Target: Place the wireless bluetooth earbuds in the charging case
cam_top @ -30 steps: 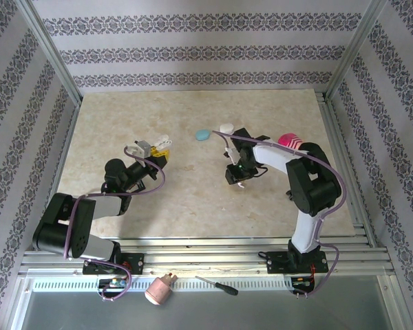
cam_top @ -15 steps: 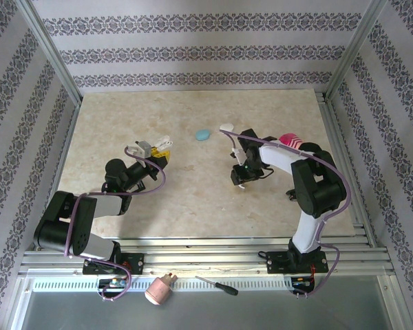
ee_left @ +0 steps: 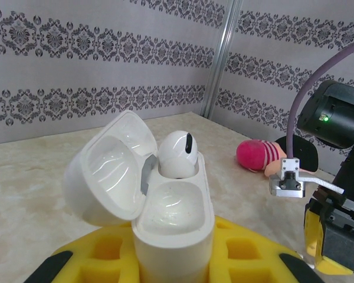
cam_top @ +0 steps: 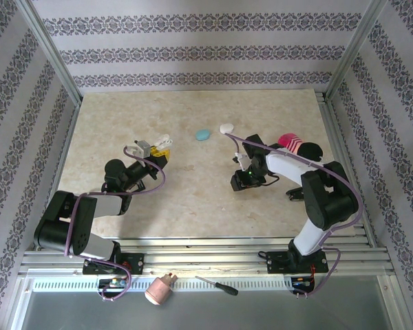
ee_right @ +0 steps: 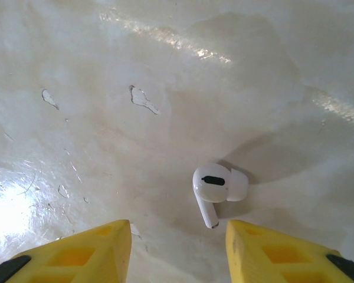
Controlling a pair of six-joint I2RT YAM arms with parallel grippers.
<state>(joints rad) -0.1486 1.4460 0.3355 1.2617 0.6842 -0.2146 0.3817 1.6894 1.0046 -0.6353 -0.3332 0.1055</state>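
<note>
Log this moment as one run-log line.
left gripper: shut on open charging case with seated earbud | right gripper: open over loose earbud lying on table | step: loose earbud not yet grasped

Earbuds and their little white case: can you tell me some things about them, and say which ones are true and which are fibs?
1. The charging case has its lid open. True.
2. Both pockets in the case are full. False: one earbud sits in it; the other pocket is empty.
3. A loose earbud lies on the table. True.
4. The right gripper is squeezing the loose earbud. False: its fingers stand apart, not touching it.
5. The left gripper holds the case. True.
</note>
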